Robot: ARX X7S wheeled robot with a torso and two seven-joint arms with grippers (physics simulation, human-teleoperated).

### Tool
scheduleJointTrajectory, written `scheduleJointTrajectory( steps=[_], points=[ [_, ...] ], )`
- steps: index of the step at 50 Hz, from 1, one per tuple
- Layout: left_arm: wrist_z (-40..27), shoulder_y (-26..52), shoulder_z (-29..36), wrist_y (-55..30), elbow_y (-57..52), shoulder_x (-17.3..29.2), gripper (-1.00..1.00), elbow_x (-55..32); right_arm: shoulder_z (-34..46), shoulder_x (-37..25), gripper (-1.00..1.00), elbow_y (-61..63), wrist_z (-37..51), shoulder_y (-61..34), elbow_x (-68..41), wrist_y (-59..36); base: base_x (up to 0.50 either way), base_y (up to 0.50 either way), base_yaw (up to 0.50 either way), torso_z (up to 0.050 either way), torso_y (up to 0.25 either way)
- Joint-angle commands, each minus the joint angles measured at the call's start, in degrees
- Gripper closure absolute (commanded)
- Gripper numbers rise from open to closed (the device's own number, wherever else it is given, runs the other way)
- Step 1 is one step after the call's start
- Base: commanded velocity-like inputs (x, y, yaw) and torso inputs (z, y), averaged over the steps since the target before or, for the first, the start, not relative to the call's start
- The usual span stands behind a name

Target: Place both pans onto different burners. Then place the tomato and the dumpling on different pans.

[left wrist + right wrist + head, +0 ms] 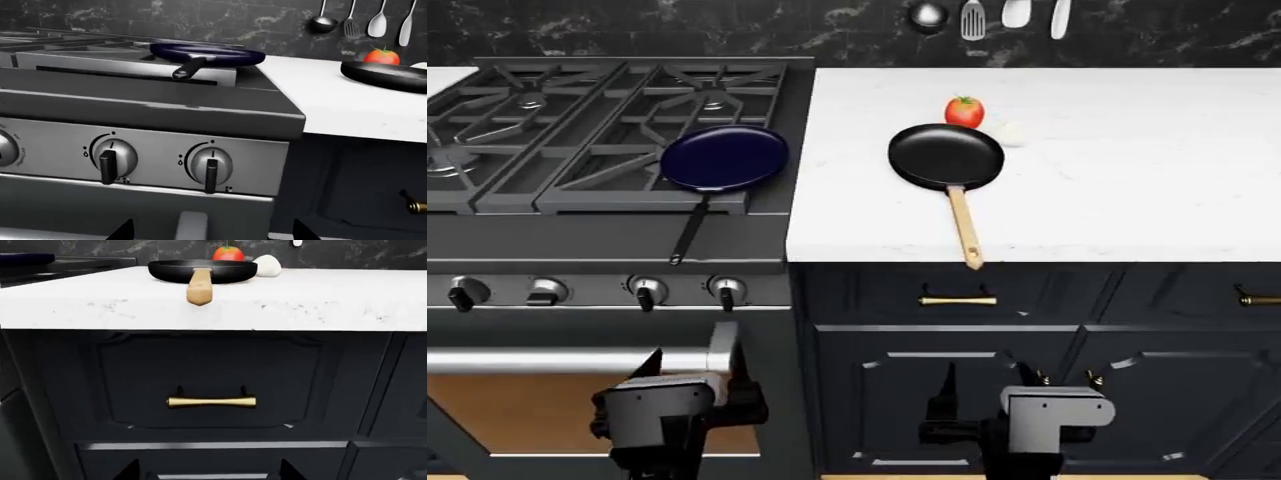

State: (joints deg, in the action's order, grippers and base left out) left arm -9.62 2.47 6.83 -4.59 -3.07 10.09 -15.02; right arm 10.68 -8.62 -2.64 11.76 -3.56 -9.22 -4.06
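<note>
Looking down from the head view, we see the dark blue pan sitting on the front right grate of the stove, its thin black handle reaching forward over the stove's front edge toward the knobs. The black pan lies on the white surface just right of the stove, well apart from the blue one, with its light wooden handle pointing toward us and its tip hanging just over the surface's front edge. The tomato stands just behind the black pan's far rim, and the dumpling — clearest in the right wrist view — sits beside the tomato on its right, near the pan but not in it. Both arms hang low in front of the cabinets: the left gripper is before the oven door, the right gripper before the dark cabinet door under the drawer with the brass pull. In each wrist view we see two dark finger tips spread at the frame's lower edge with an empty gap between them, so both sets of fingers stand apart and hold nothing. Ladle and spatulas hang on the dark marbled back wall — behind the surface.
</note>
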Motion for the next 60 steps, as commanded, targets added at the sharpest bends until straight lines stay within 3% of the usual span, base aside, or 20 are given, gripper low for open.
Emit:
scheduleJointTrajectory(
  steps=[1,7,12,19,33,54,60],
  points=[
    [-2.09,1.14,-1.90,-26.09,-22.31,8.85,-1.00,-10.31,-0.51,-6.12,-1.00,20.25,1.32,1.13,-2.90,-19.54,0.00,0.00,0.00,0.000,0.000],
    [-5.50,5.48,-7.30,-45.17,-38.36,15.24,-1.00,-22.57,-5.33,-11.65,-1.00,40.61,1.67,-3.66,-11.77,-44.64,0.00,0.00,0.00,0.000,0.000],
    [-13.38,17.29,-17.67,-62.47,-45.84,17.97,-1.00,-41.53,-11.40,-13.96,-1.00,49.64,4.02,-15.02,-19.24,-64.47,0.00,0.00,0.00,0.000,0.000],
    [-19.34,26.91,-20.87,-70.00,-45.50,19.89,-1.00,-50.90,-13.61,-13.83,-1.00,55.52,5.47,-26.74,-24.31,-79.55,0.00,0.00,0.00,0.000,0.000],
    [-24.50,35.22,-20.92,-74.47,-44.33,22.26,-1.00,-56.73,-15.58,-14.10,-1.00,56.99,9.07,-34.62,-30.45,-85.59,0.33,0.00,0.00,0.000,0.000],
    [-23.13,33.43,-18.56,-71.59,-43.31,23.53,-1.00,-53.19,-14.49,-15.46,-1.00,54.30,15.31,-35.23,-36.49,-84.55,0.50,0.00,0.00,0.000,0.000],
    [-22.82,32.38,-18.92,-70.65,-42.99,23.88,-1.00,-52.75,-12.96,-17.86,-1.00,47.23,31.90,-38.15,-53.06,-85.81,0.06,0.00,0.00,0.000,0.003]
  ],
)
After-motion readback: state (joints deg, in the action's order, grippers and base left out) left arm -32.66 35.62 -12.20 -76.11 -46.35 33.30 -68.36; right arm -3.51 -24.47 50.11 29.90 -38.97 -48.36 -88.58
